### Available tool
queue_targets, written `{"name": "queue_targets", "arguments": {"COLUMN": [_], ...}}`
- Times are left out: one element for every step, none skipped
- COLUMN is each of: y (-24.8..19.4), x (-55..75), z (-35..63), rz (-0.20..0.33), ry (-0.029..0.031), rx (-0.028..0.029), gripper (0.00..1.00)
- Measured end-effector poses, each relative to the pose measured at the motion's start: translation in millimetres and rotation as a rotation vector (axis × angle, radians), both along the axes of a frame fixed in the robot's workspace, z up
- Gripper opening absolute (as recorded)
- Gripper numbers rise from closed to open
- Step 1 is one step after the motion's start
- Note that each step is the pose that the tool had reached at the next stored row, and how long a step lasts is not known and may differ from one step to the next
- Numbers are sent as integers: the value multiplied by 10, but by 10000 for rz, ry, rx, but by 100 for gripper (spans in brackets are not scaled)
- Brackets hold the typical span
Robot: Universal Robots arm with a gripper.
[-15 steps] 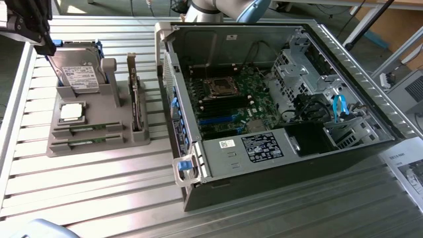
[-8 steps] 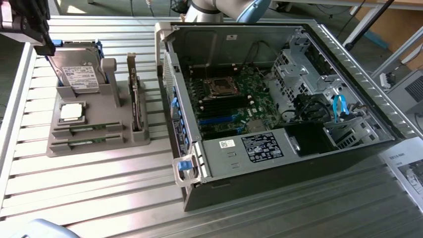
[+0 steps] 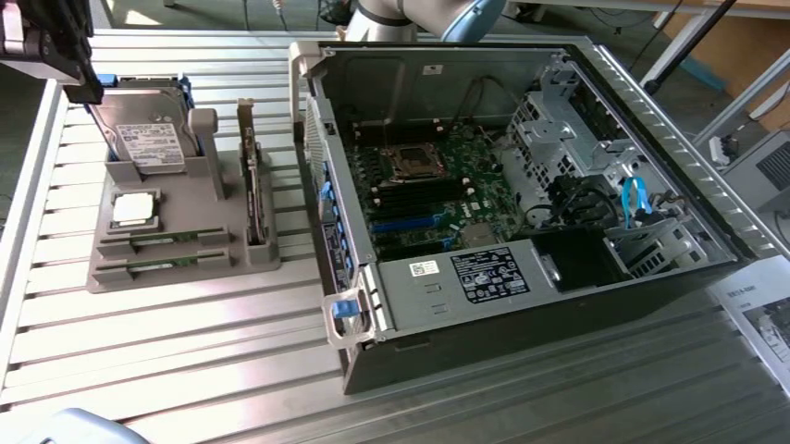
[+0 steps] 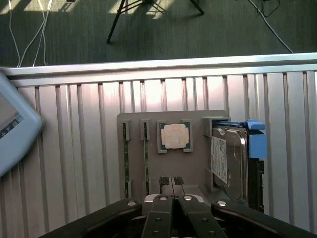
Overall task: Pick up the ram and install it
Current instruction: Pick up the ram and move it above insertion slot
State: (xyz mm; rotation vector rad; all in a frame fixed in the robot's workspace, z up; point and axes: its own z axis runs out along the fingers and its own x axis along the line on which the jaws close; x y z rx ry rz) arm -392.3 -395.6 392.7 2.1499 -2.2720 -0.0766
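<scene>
Hovering above the gray holder [image 4: 195, 118], the gripper [image 4: 172, 181] has its jaws pressed together and empty. The ram [image 4: 145, 158] stands on edge in a slot near the holder's border, with a second stick [image 4: 125, 158] parallel just beside it. Both are clear of the fingertips. Bare slatted table [image 4: 74, 148] surrounds the holder. The open computer case [image 3: 494, 185] sits to the exterior view's right.

My bench: slatted metal table [image 3: 185, 370].
Open computer case [image 3: 494, 356] lies on its side on it; grey parts holder [image 3: 185, 268] near the case, to the exterior view's left; printed sheet [image 3: 763, 319] just beside the case, opposite side.
</scene>
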Motion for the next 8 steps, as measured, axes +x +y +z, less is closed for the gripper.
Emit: {"name": "queue_targets", "arguments": {"y": [0, 0, 0, 0, 0, 0, 0, 0], "x": [0, 0, 0, 0, 0, 0, 0, 0], "z": [0, 0, 0, 1, 0, 0, 0, 0], "rz": [47, 87, 105, 133, 178, 210, 216, 216], "ry": [0, 0, 0, 1, 0, 0, 0, 0], "rx": [-1, -2, -5, -6, -6, -6, -7, -6], "gripper": [10, 10, 10, 10, 10, 10, 10, 10]}}
